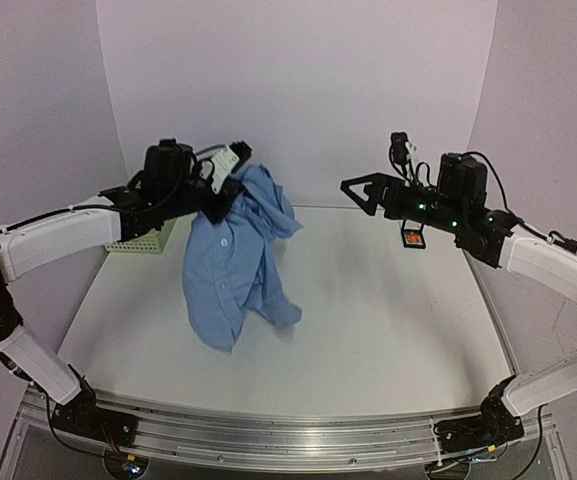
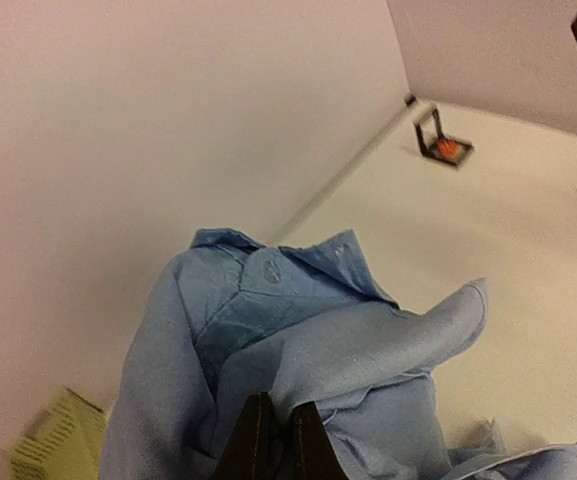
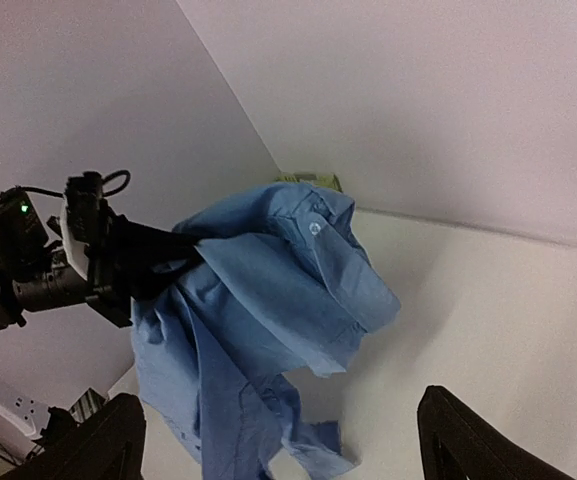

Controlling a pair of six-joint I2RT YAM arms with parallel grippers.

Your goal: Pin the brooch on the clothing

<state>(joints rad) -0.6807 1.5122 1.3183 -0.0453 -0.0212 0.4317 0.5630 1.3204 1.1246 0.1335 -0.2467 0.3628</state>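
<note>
My left gripper (image 1: 230,188) is shut on the light blue shirt (image 1: 236,262) near its collar and holds it up, so it hangs with its lower end touching the table. In the left wrist view my fingers (image 2: 256,440) pinch a fold of the shirt (image 2: 298,340). The shirt also shows in the right wrist view (image 3: 258,320). My right gripper (image 1: 360,191) is open and empty in the air, right of the shirt and apart from it. The orange-red brooch (image 1: 412,237) lies in a small black box (image 1: 413,240) at the back right, also seen in the left wrist view (image 2: 447,148).
A pale green basket (image 1: 146,240) stands at the back left beside the wall, behind my left arm; its corner shows in the left wrist view (image 2: 53,445). White walls close in the back and both sides.
</note>
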